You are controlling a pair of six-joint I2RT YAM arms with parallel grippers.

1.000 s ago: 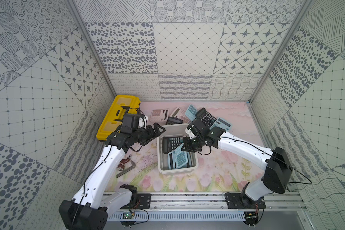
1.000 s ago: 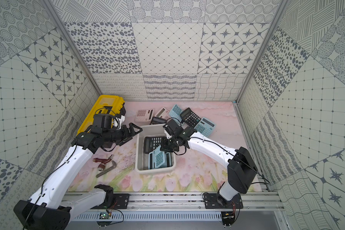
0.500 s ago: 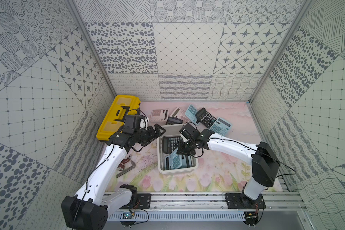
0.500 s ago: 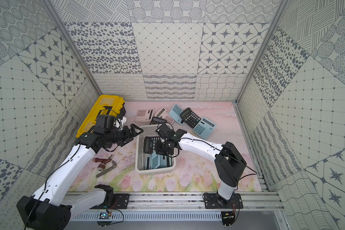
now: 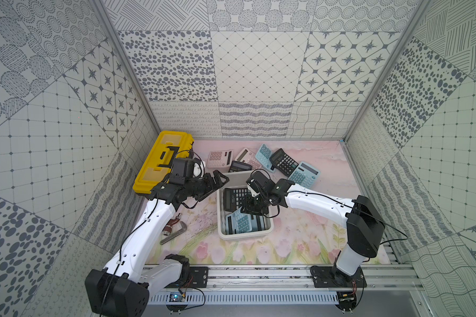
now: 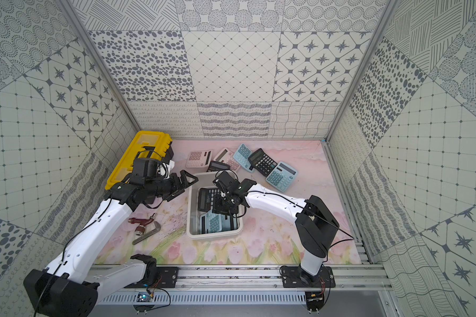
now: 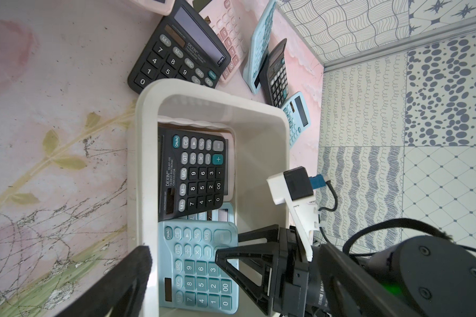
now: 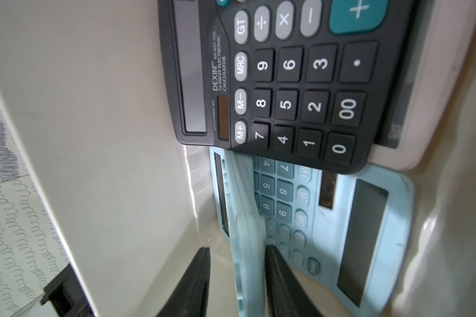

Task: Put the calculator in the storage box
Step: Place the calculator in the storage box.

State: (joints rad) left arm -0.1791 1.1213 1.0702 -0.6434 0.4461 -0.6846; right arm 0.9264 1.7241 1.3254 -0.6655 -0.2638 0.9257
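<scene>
The floral surface (image 5: 300, 238) carried everything, with the left arm (image 5: 149, 227) and right arm (image 5: 319, 204) reaching in from its near edge. A yellow toolbox (image 5: 162, 162) lay in the far left corner. The storage box (image 5: 245, 235), a white lidless tub, sat near the surface's middle, its long sides running from near to far. Along the far edge loose calculators (image 5: 283, 162) in pink, blue and black lay in an overlapping spread. One of them, a small black calculator (image 7: 176, 55), lay just beside the box's far rim. A wrench (image 5: 171, 227) with a red-brown part lay toward the left edge, apart from the box.

Inside the box, a black calculator (image 7: 193, 173) lay face up at the far end, resting on a pink calculator (image 8: 437, 82). At the near end the light blue calculator (image 5: 238, 222) leaned on its display end, keys toward the box's left wall, over a second blue calculator (image 8: 355, 233) lying flat.

The left gripper (image 5: 217, 183) hovered by the box's far left corner, fingers spread wide with nothing between them. The right gripper (image 8: 236, 247) reached down into the box's near half, astride the light blue calculator. Its fingers stood parted, released: one finger (image 8: 195, 274) was clear of the keyed face, the other (image 8: 283, 280) lay against the back. The calculator's outline was blurred.
</scene>
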